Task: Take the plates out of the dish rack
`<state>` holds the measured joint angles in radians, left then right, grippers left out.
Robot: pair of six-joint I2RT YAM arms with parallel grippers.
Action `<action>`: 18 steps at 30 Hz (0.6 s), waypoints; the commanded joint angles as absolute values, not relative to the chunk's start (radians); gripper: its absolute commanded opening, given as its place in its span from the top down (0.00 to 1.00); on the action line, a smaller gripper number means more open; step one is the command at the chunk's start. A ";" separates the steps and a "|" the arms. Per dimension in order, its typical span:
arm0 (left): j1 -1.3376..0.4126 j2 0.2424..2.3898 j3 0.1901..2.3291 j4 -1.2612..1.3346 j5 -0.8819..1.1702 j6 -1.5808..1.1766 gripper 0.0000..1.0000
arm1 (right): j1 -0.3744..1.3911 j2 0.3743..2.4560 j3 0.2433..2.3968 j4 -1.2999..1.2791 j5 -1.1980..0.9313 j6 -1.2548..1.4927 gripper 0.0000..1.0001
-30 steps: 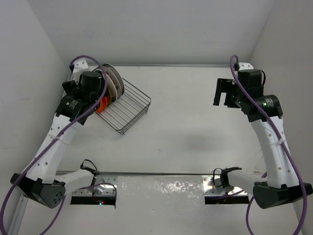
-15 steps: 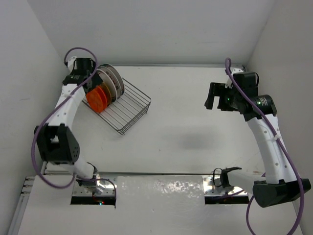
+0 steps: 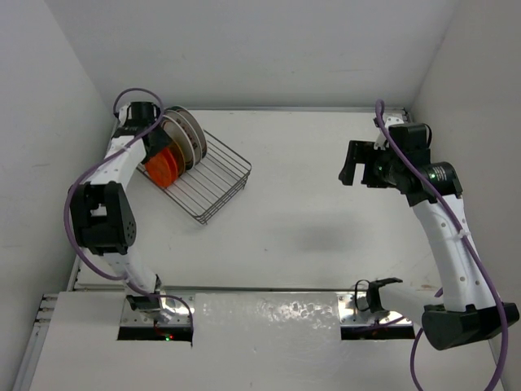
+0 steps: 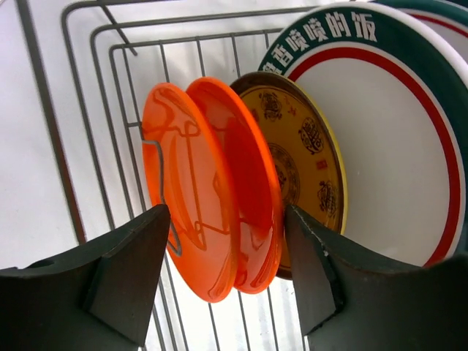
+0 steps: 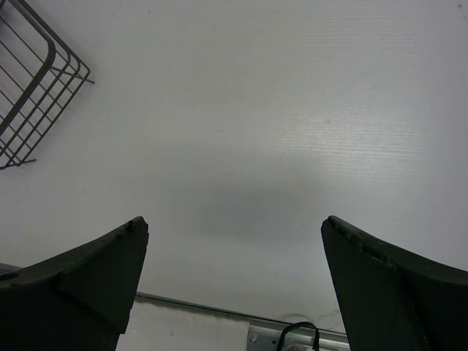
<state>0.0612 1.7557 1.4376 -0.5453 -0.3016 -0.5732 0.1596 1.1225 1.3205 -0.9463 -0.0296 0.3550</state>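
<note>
The dark wire dish rack stands at the back left of the table. The plates stand upright at its left end: two small plain orange ones, a yellow patterned one, and larger white ones with green-and-red rims. My left gripper is open at that end. In the left wrist view its jaws straddle both orange plates without closing on them. The yellow plate and a white plate stand just behind. My right gripper is open and empty, held above the table at the right.
The right wrist view shows bare white table under the open right gripper, the rack's corner at the upper left, and a metal rail at the near edge. White walls close the table on the left, back and right.
My left gripper has swung to the rack's back-left end and settled around the orange plates. My right gripper has shifted a little to the left.
</note>
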 commanded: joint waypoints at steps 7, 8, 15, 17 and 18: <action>0.077 1.601 1.401 -0.440 -0.270 -0.584 0.30 | 0.166 1.132 1.327 -0.923 -0.037 0.344 0.01; 0.075 1.605 1.397 -0.446 -0.275 -0.586 0.31 | 0.166 1.135 1.328 -0.922 -0.040 0.345 0.01; 0.084 1.624 1.354 -0.443 -0.301 -0.601 0.44 | 0.164 1.150 1.339 -0.919 -0.055 0.350 0.01; 0.086 1.655 1.365 -0.433 -0.301 -0.597 0.44 | 0.166 1.154 1.342 -0.917 -0.058 0.351 0.01; 0.086 1.667 1.373 -0.437 -0.302 -0.598 0.44 | 0.164 1.158 1.345 -0.917 -0.061 0.353 0.01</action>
<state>0.0692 1.6405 1.3571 -0.4728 -0.2890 -0.5888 0.1596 1.1496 1.3205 -0.9463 -0.0395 0.3550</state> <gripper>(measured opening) 0.559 0.986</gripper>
